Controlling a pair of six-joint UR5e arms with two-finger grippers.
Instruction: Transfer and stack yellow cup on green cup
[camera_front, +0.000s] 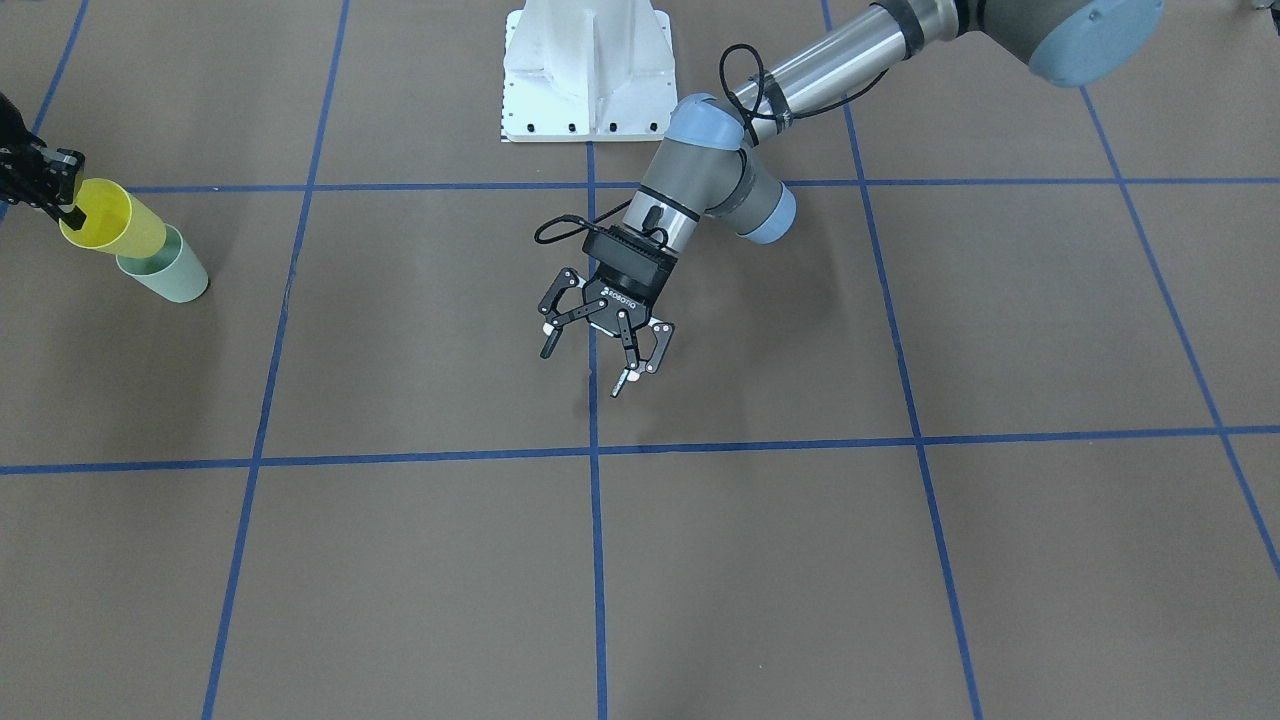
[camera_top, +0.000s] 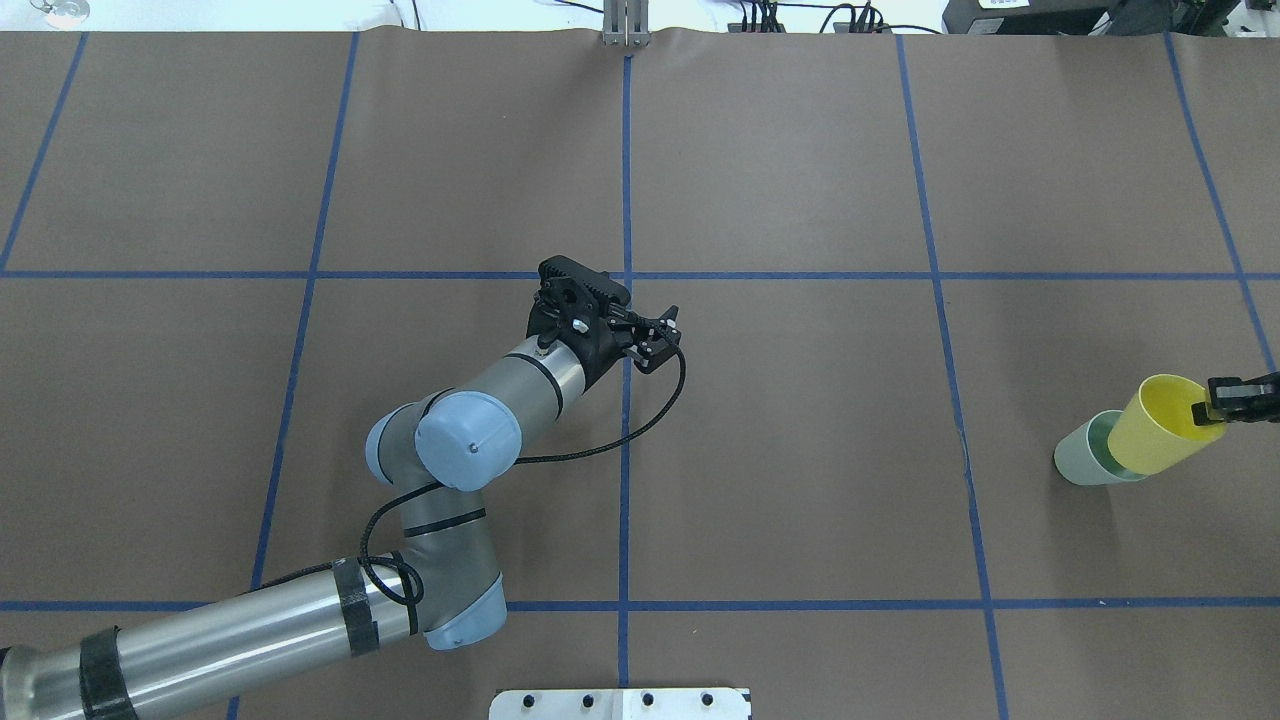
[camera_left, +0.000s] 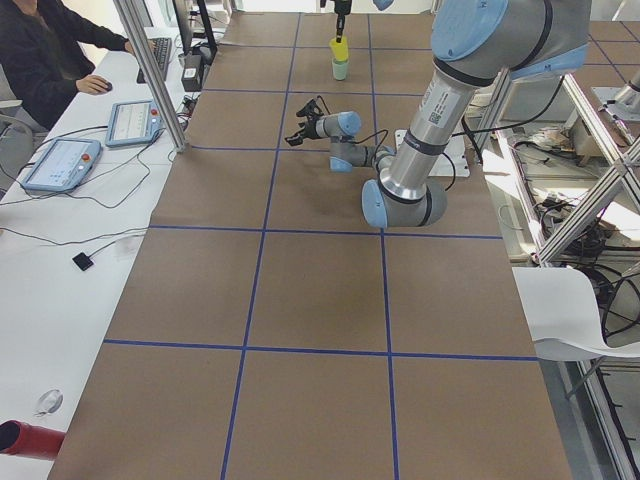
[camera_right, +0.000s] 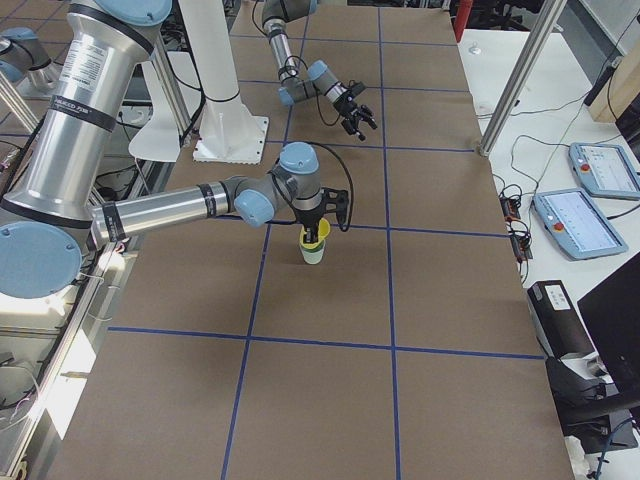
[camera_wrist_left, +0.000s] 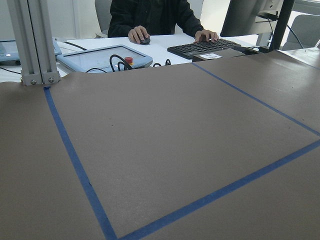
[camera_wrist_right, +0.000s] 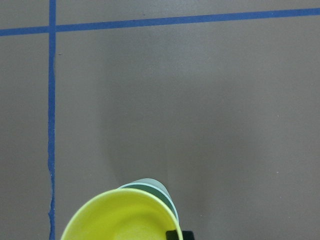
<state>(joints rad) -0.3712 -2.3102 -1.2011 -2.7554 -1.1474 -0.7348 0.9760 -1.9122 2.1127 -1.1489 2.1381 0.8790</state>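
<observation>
The yellow cup (camera_front: 110, 220) is tilted, with its base in the mouth of the green cup (camera_front: 170, 272), which stands upright on the table. My right gripper (camera_front: 70, 208) is shut on the yellow cup's rim, one finger inside it. The overhead view shows the yellow cup (camera_top: 1160, 428), the green cup (camera_top: 1082, 462) and the right gripper (camera_top: 1208, 412) at the far right edge. In the right wrist view the yellow cup (camera_wrist_right: 120, 217) covers most of the green cup (camera_wrist_right: 169, 196). My left gripper (camera_front: 584, 370) is open and empty above the table's middle (camera_top: 660, 340).
The white robot base (camera_front: 585, 70) stands at the table's robot side. Blue tape lines (camera_top: 627, 180) mark a grid on the brown table. An operator (camera_wrist_left: 155, 20) sits at a side desk with a keyboard (camera_wrist_left: 210, 47) and tablets (camera_left: 60, 160).
</observation>
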